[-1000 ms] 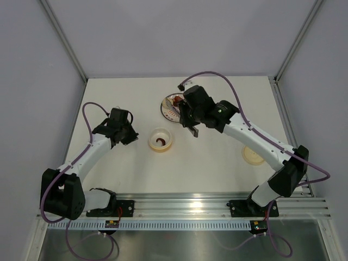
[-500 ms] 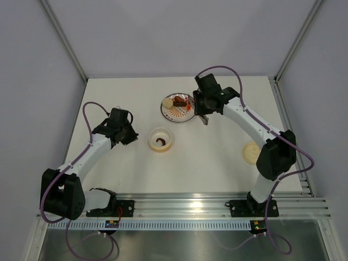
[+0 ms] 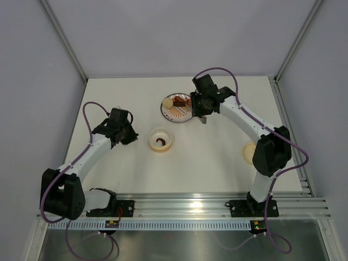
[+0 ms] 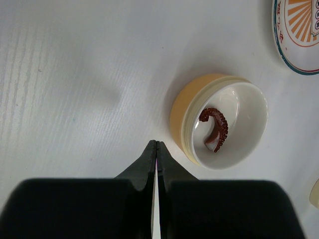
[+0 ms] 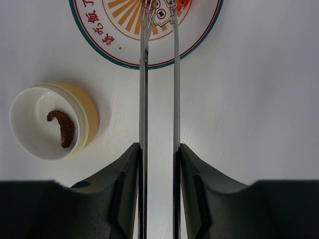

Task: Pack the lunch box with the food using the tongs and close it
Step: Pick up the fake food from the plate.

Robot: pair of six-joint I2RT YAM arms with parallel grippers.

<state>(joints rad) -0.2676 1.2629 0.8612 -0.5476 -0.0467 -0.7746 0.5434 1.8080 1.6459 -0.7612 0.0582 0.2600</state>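
The lunch box (image 3: 161,140) is a round cream-yellow tub in the middle of the table, with one curled brown piece of food (image 4: 215,128) lying in it. More food, a pale round slice (image 3: 168,102) and red-brown pieces (image 3: 182,101), sits on the patterned plate (image 3: 175,114). My right gripper (image 5: 159,149) is shut on the tongs (image 5: 143,74). Their two silver arms stand apart, with the tips over the plate (image 5: 199,35) by an orange-red piece (image 5: 182,4). My left gripper (image 4: 157,144) is shut and empty, just left of the box (image 4: 219,119).
The flat cream lid (image 3: 250,154) lies at the right of the table, partly behind the right arm's elbow. Grey walls and metal posts ring the white table, and a rail runs along the near edge.
The right arm has swung back to the plate's right side and has barely moved since. The left arm has not moved.
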